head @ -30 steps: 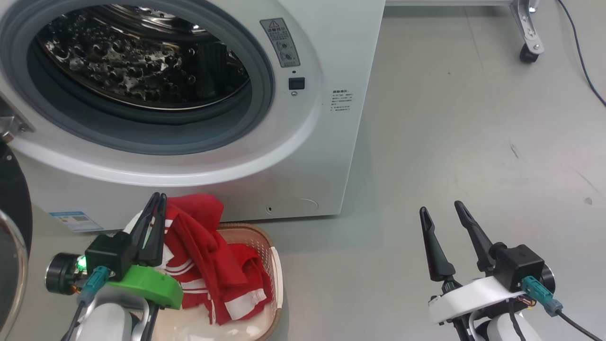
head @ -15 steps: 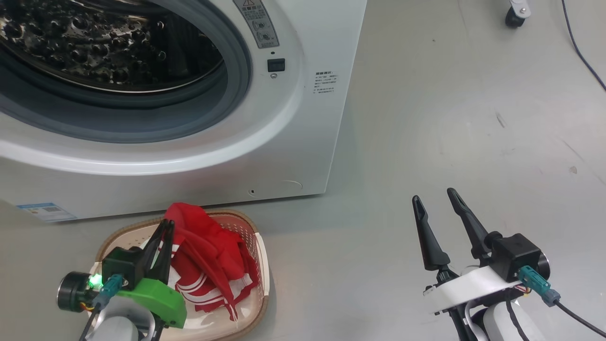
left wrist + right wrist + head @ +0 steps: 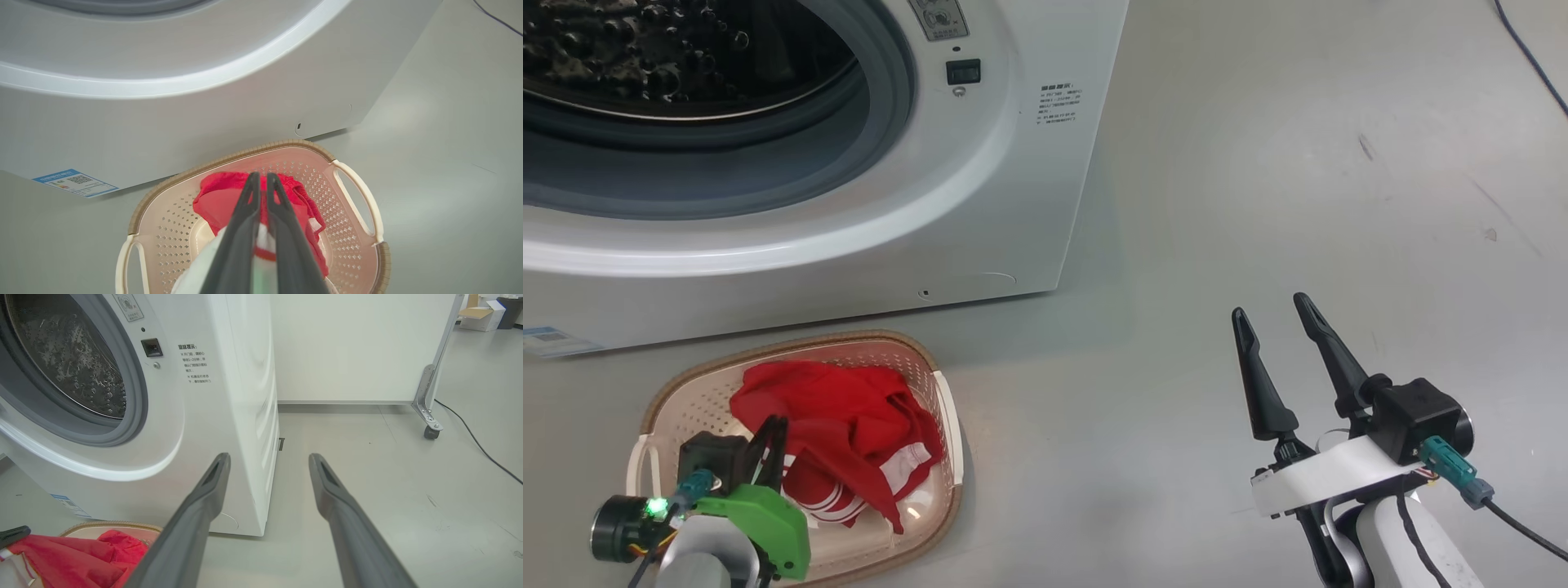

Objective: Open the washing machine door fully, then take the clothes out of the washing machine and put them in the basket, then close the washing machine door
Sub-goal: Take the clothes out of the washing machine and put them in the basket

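The cream basket [image 3: 866, 339] stands on the floor in front of the white washing machine [image 3: 849, 220], whose steel drum [image 3: 645, 49] is exposed. The red clothes [image 3: 841, 408] with white bands lie bunched inside the basket. My left gripper [image 3: 774, 425] reaches down into the basket, shut on a fold of the clothes. In the left wrist view its fingers [image 3: 262, 176] pinch red and white fabric [image 3: 220, 200] inside the basket's rim [image 3: 286, 143]. My right gripper [image 3: 1270, 309] hovers open and holds nothing over the floor to the right. The washing machine door is out of view.
Grey floor stretches right of the machine. A black cable [image 3: 1531, 57] runs along the far right. The right wrist view has a metal leg on a castor [image 3: 429, 428], a white wall panel behind it and a cardboard box [image 3: 478, 312] far back.
The head camera has tilted down and shifted. My left gripper has gone down with the clothes, which hung above the basket before and now lie inside it. The right gripper stays open.
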